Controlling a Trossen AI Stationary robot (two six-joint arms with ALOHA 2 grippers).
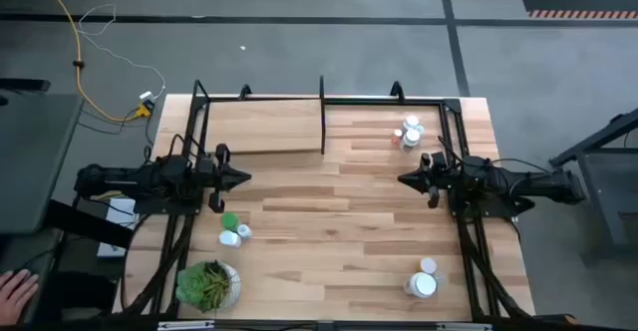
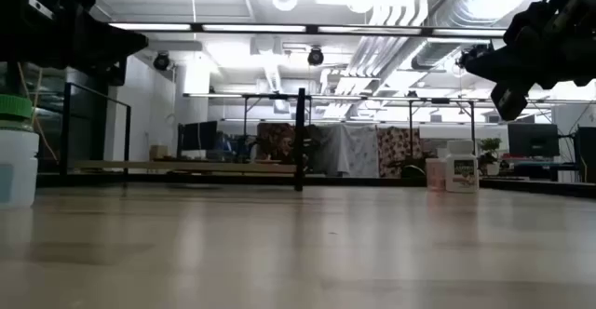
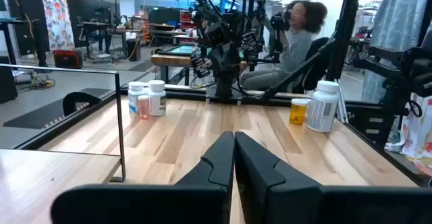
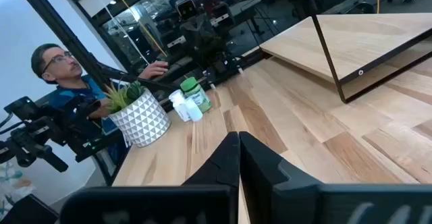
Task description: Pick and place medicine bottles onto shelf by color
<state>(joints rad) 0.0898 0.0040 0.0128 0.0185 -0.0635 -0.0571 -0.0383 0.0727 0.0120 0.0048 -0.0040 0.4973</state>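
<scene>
The medicine bottles stand upright on the table in three groups. A green one and two white ones [image 1: 231,229] stand near left, also in the right wrist view [image 4: 194,96]. A few white ones and a small orange one [image 1: 410,133] stand far right. A white one and an orange one with a white cap stand near right. The light-wood shelf [image 1: 261,127] with thin black posts stands at the far left. My left gripper [image 1: 246,178] is shut, above the table's left middle. My right gripper [image 1: 402,179] is shut and faces it from the right. Neither holds anything.
A leafy plant in a white patterned pot [image 1: 207,284] stands at the near left corner. Black frame rods [image 1: 454,137] run along the table's sides and back. A person sits beyond the table [image 3: 297,32], and a hand [image 1: 15,291] shows off its near left.
</scene>
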